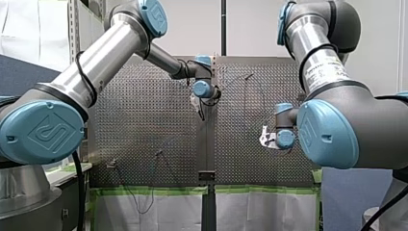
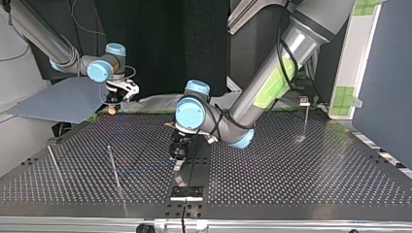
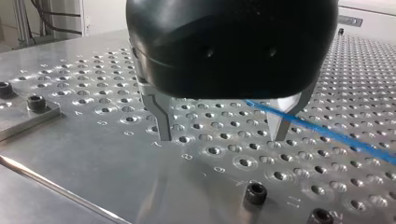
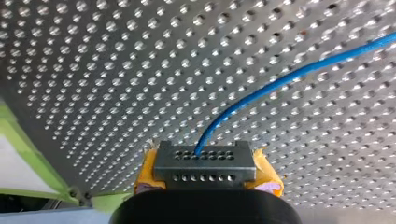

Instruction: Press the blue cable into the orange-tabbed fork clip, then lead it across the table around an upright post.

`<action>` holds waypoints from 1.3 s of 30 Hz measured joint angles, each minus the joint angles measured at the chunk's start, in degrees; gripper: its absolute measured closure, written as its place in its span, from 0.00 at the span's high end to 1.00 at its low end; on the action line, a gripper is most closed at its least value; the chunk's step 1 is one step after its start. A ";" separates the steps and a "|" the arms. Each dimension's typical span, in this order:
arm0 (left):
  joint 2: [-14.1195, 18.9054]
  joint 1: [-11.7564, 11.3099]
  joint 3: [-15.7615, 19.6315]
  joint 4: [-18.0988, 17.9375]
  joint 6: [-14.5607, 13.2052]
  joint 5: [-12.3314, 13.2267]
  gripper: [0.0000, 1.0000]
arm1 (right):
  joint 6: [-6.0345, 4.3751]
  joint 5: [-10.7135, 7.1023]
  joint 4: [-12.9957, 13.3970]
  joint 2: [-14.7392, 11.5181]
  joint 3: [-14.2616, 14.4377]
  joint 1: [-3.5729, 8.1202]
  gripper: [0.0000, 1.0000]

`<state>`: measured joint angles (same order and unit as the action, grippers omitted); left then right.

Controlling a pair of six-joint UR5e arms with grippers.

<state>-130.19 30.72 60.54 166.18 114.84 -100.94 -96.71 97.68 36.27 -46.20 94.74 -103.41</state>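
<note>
Item under inspection: a thin blue cable [image 4: 280, 77]. One end is clamped in the right gripper [image 4: 205, 163], whose yellow pads are closed on it. From there the cable rises out of the pads and curves away over the perforated metal table [image 2: 301, 170].

Further along its run it passes beneath the black left gripper [image 3: 222, 135]. That gripper's metal fingers [image 3: 161, 119] stand well apart and grasp nothing. The cable is not centred in the gap. It crosses at one finger and leads off slantwise on that side, above the table surface. Contact with that finger cannot be confirmed.

In the top view the left gripper hangs low over the table's middle. The right gripper sits by the far edge at the view's left, well apart from it. A thin upright metal post [image 2: 112, 162] stands between them, nearer the camera. The orange-tabbed fork clip cannot be made out in any view.

Judgement: the coming move depends on that offset. The left gripper is the nearer tool, but the cable needs to lie squarely between its fingers before they close.
</note>
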 joint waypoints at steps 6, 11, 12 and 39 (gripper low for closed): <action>0.00 -0.02 0.00 0.18 -0.05 0.00 1.00 | 0.58 0.02 0.51 2.24 0.10 1.24 0.00; 0.00 -0.02 0.00 0.19 -0.06 0.00 1.00 | 0.46 -0.13 1.79 2.83 0.11 2.33 0.00; 0.00 -0.02 0.00 0.19 -0.06 0.00 1.00 | 0.44 -0.18 2.05 2.91 0.11 2.48 0.00; 0.00 -0.03 0.00 0.86 -0.79 0.00 1.00 | -2.04 -0.72 8.21 11.57 -0.40 6.39 0.00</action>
<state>-130.19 30.69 60.54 167.04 114.06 -100.94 -98.74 96.95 44.48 -34.63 94.34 -97.03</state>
